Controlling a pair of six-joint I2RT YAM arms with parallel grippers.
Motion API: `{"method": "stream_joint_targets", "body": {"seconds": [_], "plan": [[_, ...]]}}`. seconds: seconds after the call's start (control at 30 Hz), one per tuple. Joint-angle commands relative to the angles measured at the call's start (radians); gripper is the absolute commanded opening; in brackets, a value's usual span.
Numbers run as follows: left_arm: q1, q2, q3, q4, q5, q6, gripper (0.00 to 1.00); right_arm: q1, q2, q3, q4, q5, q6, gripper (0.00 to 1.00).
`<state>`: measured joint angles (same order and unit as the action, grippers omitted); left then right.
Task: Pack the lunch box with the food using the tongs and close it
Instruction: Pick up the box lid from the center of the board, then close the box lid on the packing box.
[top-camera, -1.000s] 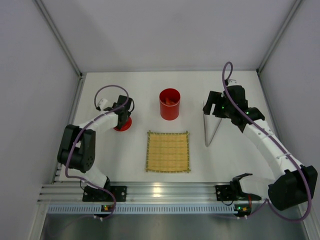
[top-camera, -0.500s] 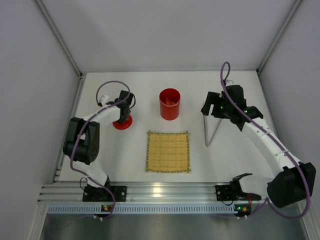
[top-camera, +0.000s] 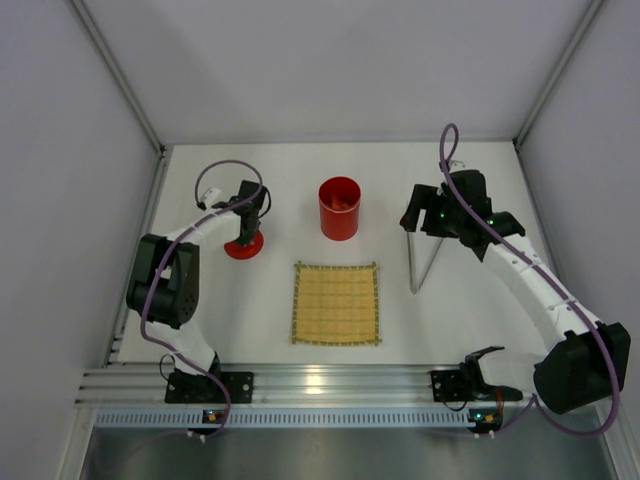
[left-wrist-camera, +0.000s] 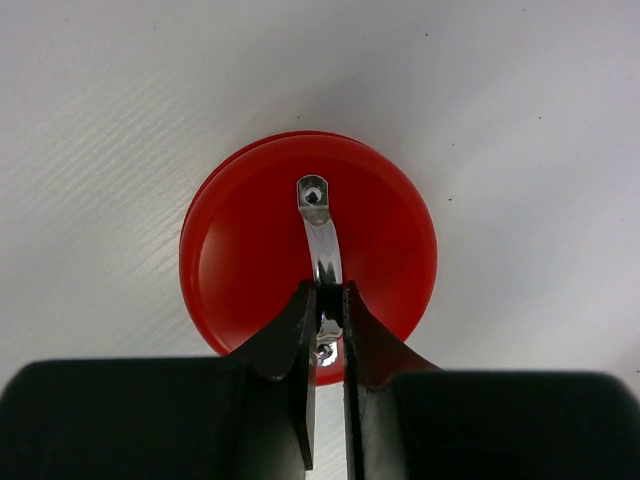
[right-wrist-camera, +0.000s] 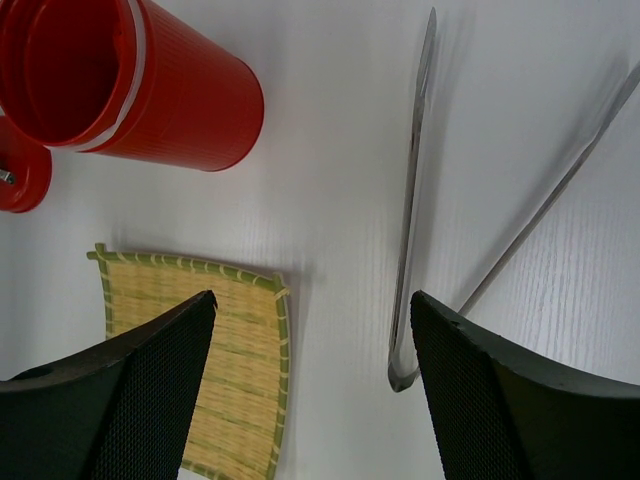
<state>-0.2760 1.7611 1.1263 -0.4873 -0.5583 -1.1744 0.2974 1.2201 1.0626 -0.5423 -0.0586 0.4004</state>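
White tabletop (top-camera: 450, 320) fills my view, with grey walls around it. My left gripper (left-wrist-camera: 327, 302) is pinched tight on the silver tab (left-wrist-camera: 322, 235) of the red lid (left-wrist-camera: 250, 260), which lies flat on the table left of the lunch box (top-camera: 339, 208). The box stands upright and uncovered, just beyond the bamboo mat (top-camera: 336, 303). My right gripper (right-wrist-camera: 310, 305) hangs spread wide with nothing in it, above the tongs (right-wrist-camera: 410, 230), which lie in a narrow V right of the mat.
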Motion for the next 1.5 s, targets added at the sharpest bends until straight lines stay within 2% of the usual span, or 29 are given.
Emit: {"method": "stream_joint_targets", "body": {"seconds": [0.0,0.13,0.27,0.3,0.37,0.4,0.47,0.5,0.6,0.63,0.73,0.83,1.0,1.2,1.47], "plan": [[0.008,-0.044,0.043,-0.002,-0.003,0.094,0.00,-0.021,-0.013,0.022,0.016,-0.010,-0.014,0.77],[0.008,-0.090,0.088,0.025,0.027,0.247,0.00,-0.021,-0.014,0.023,0.015,-0.010,-0.009,0.77],[0.008,-0.126,0.182,0.049,0.156,0.427,0.00,-0.021,-0.021,0.033,0.004,-0.001,-0.012,0.77],[0.006,-0.121,0.252,0.038,0.237,0.467,0.00,-0.023,-0.024,0.037,-0.005,0.002,-0.012,0.77],[-0.002,-0.101,0.350,-0.035,0.302,0.548,0.00,-0.024,-0.025,0.049,-0.013,0.005,-0.012,0.77],[-0.009,-0.065,0.466,-0.071,0.375,0.573,0.00,-0.024,-0.027,0.054,-0.015,0.005,-0.012,0.77],[-0.023,-0.020,0.596,-0.146,0.443,0.633,0.00,-0.026,-0.027,0.068,-0.022,0.005,-0.011,0.77],[-0.041,0.026,0.725,-0.219,0.490,0.650,0.00,-0.027,-0.019,0.071,-0.027,0.008,-0.011,0.77],[-0.086,0.121,0.906,-0.351,0.521,0.702,0.00,-0.026,-0.013,0.079,-0.036,0.008,-0.012,0.77],[-0.095,0.144,1.006,-0.378,0.544,0.716,0.00,-0.026,-0.011,0.079,-0.038,0.008,-0.011,0.77],[-0.146,0.230,1.154,-0.454,0.583,0.740,0.00,-0.027,-0.014,0.073,-0.038,0.009,-0.009,0.77],[-0.204,0.288,1.210,-0.481,0.583,0.760,0.00,-0.027,-0.017,0.071,-0.042,0.008,-0.009,0.77],[-0.282,0.325,1.221,-0.448,0.569,0.768,0.00,-0.027,-0.019,0.074,-0.051,0.014,-0.012,0.76],[-0.301,0.389,1.280,-0.468,0.529,0.754,0.00,-0.029,-0.021,0.062,-0.050,0.017,-0.014,0.76],[-0.302,0.399,1.262,-0.504,0.514,0.745,0.00,-0.029,-0.019,0.053,-0.042,0.013,-0.011,0.75]]}}
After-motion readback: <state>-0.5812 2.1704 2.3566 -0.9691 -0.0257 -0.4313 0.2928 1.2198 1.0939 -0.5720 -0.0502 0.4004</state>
